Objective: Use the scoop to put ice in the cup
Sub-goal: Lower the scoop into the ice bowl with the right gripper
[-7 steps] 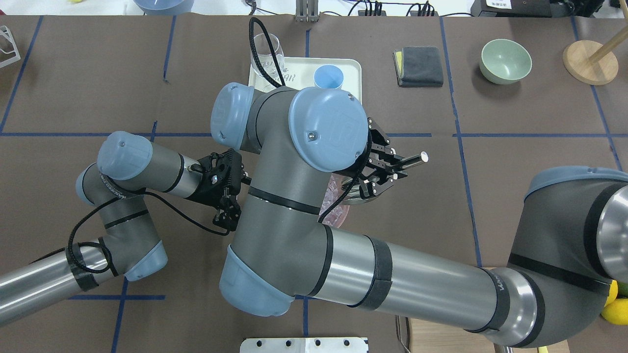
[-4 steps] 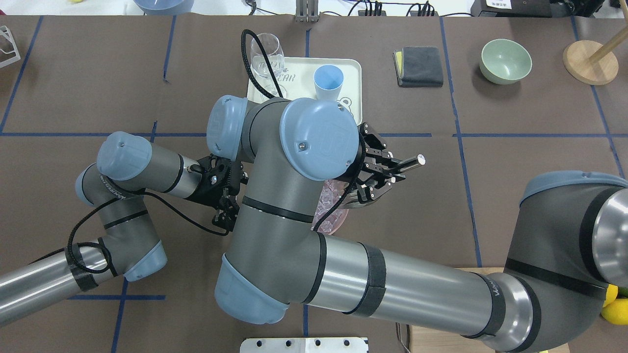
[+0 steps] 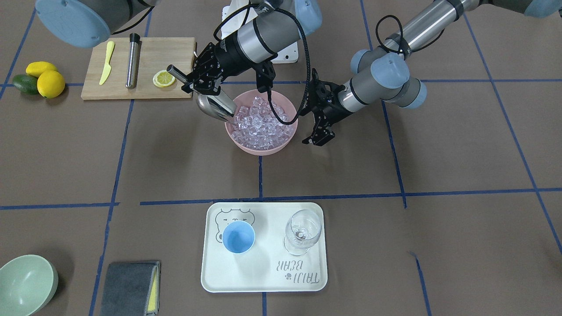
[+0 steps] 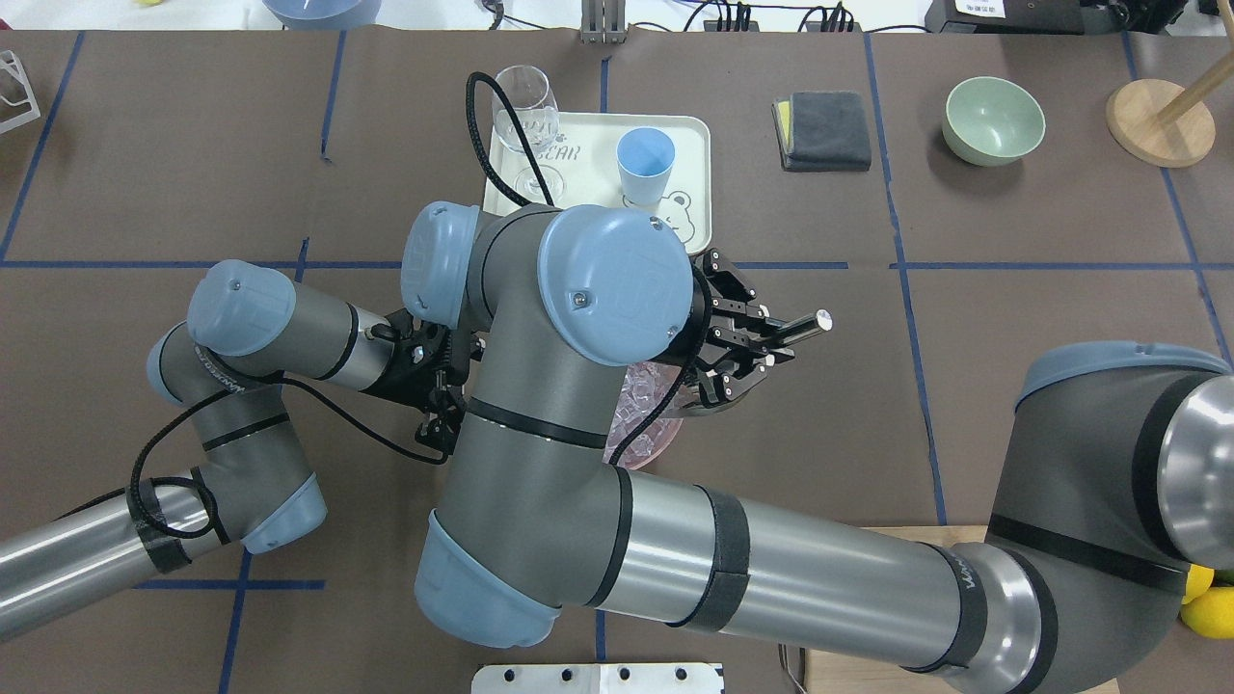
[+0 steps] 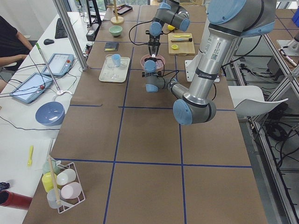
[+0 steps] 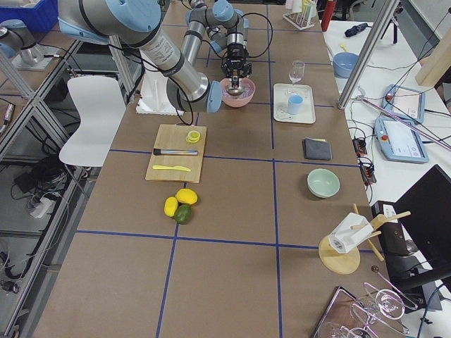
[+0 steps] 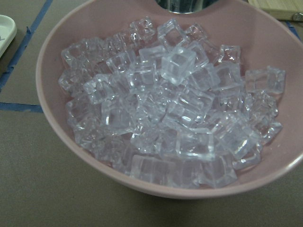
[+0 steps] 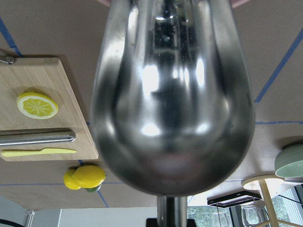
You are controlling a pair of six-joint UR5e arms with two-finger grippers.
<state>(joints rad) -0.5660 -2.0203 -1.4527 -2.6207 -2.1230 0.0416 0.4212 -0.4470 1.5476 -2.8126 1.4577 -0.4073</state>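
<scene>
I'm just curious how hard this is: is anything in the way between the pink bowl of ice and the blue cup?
Nothing visible. Only tabletop lies between the bowl and the tray holding the cup. The wine glass stands beside the cup, off that line.

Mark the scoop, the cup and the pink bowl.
scoop [image 3: 214, 106]: exterior front-facing view, on its shiny trough.
cup [image 3: 238, 237]: exterior front-facing view, on its blue inside.
pink bowl [image 3: 262, 150]: exterior front-facing view, on its near outer wall.

Light-blue cup [image 3: 238, 237], clear ice [image 3: 261, 125], seemingly yellow-edged cloth [image 3: 129, 287]
</scene>
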